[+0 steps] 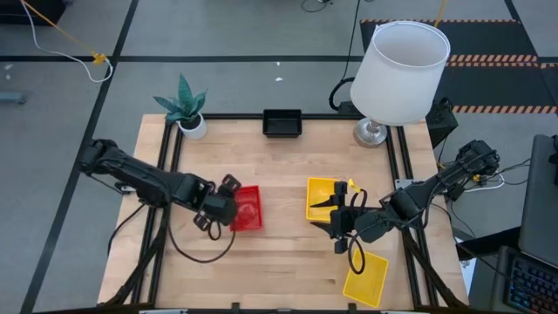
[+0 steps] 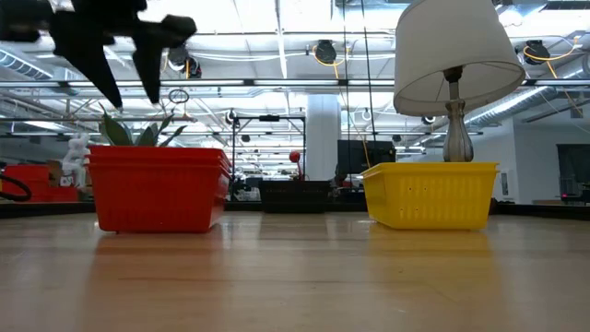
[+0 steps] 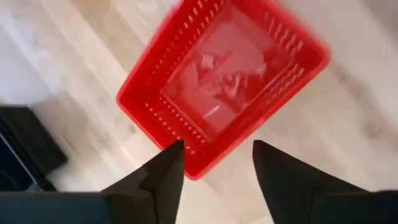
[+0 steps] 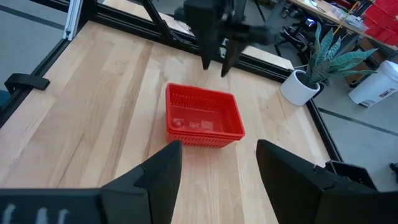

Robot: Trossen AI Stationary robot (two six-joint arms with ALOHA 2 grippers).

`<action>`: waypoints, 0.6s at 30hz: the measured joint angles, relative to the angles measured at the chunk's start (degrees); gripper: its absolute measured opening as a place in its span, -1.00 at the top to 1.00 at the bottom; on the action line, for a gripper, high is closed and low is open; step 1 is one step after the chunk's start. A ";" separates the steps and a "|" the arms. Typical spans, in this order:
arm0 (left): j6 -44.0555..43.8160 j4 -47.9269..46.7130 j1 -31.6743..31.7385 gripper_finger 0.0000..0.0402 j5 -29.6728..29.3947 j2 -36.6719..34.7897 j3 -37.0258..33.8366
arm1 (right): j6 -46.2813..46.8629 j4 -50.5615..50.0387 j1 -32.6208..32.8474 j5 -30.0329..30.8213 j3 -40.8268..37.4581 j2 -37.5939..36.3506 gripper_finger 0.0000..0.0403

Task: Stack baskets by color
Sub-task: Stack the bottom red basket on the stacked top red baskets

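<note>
red basket (image 1: 248, 208) sits just below the open left end effector (image 3: 214, 165).

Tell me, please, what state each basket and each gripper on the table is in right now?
red basket: upright on the table, released
yellow basket: upright mid-table, free
second yellow basket: at the front edge, apart
black basket: at the back edge, untouched
left gripper: open, above the red basket
right gripper: open, empty

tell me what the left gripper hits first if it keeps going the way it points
Probably the red basket: the open left gripper points down at its near rim, with nothing between them. How far above it hangs is unclear.
</note>
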 joint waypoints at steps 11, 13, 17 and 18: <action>-31.22 9.88 -7.66 0.68 10.57 -0.78 -1.39 | 0.15 0.11 0.00 0.00 0.00 0.00 -0.01; -32.98 10.95 -9.99 0.81 10.29 0.41 -2.37 | 0.15 0.09 0.00 -0.01 0.00 0.00 -0.01; -36.46 18.50 -12.83 0.97 9.46 1.99 -5.14 | 0.13 0.35 0.00 0.00 0.00 0.00 -0.01; -37.52 19.63 -13.07 0.96 9.26 2.41 -6.13 | 0.11 0.48 0.00 0.00 0.00 0.00 -0.01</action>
